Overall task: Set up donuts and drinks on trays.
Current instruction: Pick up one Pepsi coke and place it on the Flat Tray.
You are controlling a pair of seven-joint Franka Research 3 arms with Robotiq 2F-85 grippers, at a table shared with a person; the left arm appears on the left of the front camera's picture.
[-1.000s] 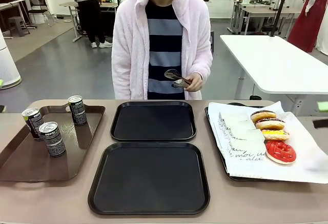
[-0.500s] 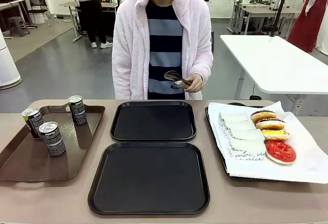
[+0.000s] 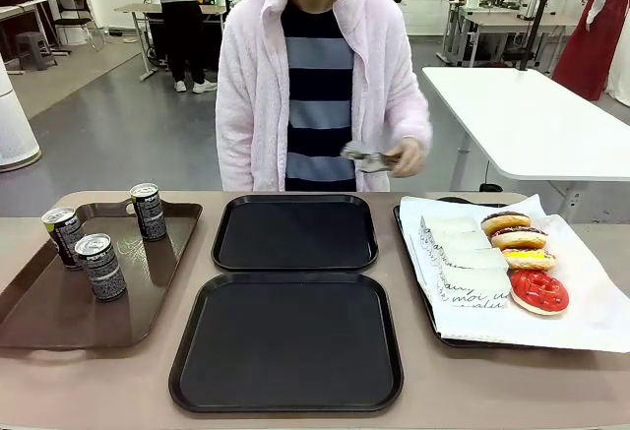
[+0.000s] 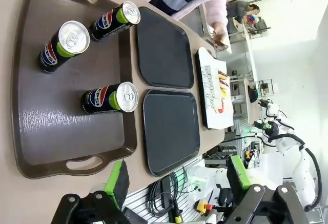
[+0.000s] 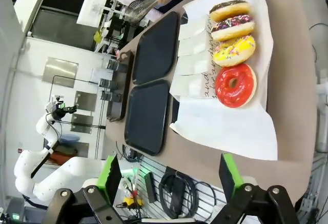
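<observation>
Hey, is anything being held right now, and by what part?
The left gripper and right gripper are open, empty. The person's hand holds tongs by their handle end.

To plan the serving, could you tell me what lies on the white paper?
Four donuts in a row, two chocolate, one yellow, one red, beside printed paper sleeves. The paper covers most of the dark tray beneath.

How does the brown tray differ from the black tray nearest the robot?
The brown tray is brown and longer; the near black tray is black and nearly square. The brown tray has handle cutouts at its ends; the near black tray has none. The brown tray holds three upright cans; the near black tray holds nothing. Both have raised rims and rounded corners, and both lie flat on the table.
</observation>
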